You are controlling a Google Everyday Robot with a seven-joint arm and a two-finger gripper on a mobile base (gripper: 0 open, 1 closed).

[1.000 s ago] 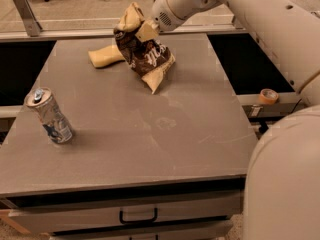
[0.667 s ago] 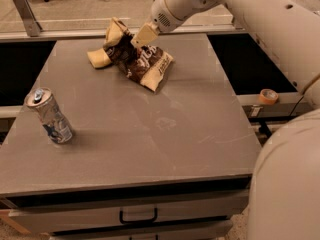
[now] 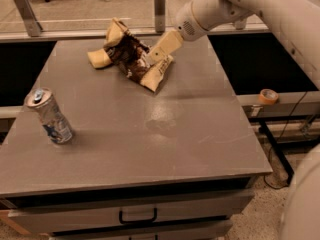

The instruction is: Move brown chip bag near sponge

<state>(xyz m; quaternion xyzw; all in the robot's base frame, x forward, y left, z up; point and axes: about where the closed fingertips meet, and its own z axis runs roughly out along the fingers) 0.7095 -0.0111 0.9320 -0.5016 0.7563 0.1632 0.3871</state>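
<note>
The brown chip bag (image 3: 131,56) lies crumpled at the back of the grey table (image 3: 165,134), one cream-yellow end sticking up and the other resting on the table. The pale-yellow sponge (image 3: 98,59) sits right against the bag's left side, touching it. My gripper (image 3: 156,54) reaches down from the upper right on the white arm, and its cream tip is open above the right part of the bag, near the bag's lower end.
A silver-blue drink can (image 3: 50,118) stands tilted near the table's left edge. An orange tape roll (image 3: 268,96) lies on a ledge to the right of the table. A drawer handle (image 3: 137,217) shows below the front edge. Dark gaps flank the table.
The bag has settled lower against the sponge. My gripper has since shifted a little right and down, away from the bag.
</note>
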